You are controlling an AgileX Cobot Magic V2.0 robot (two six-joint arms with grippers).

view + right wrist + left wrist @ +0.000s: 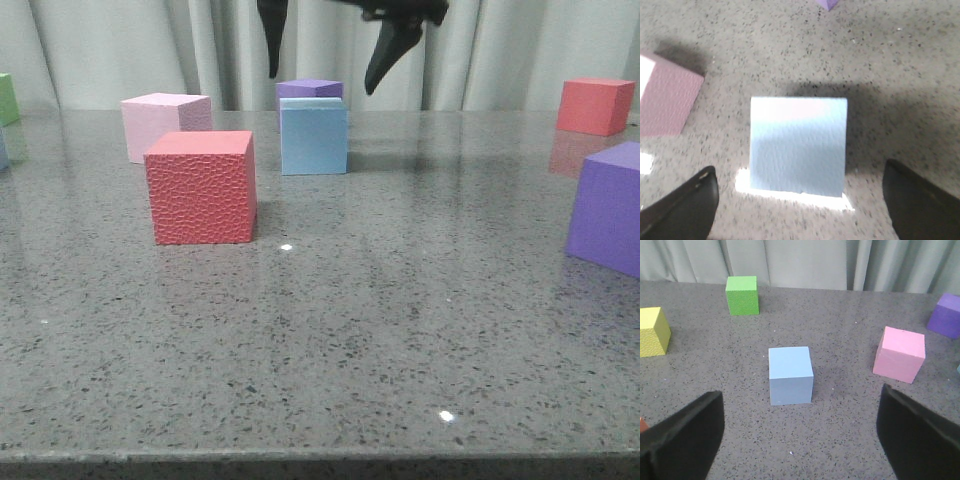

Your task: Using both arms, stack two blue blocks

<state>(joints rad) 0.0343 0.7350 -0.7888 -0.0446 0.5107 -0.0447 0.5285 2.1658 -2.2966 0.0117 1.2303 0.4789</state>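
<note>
1. One blue block [314,137] sits on the tabletop [330,330] in front of a purple cube [310,89] — the right gripper [335,60] hangs above it, jaws apart, touching nothing.
2. A second blue block [790,375] lies ahead of the left gripper [800,440], jaws wide apart.
3. A pink cube [165,122] and a red cube [201,187] stand beside the first.

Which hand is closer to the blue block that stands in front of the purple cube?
Right. The right hand hangs open directly above that blue block. The left hand is out of the front view, facing the other blue block.
</note>
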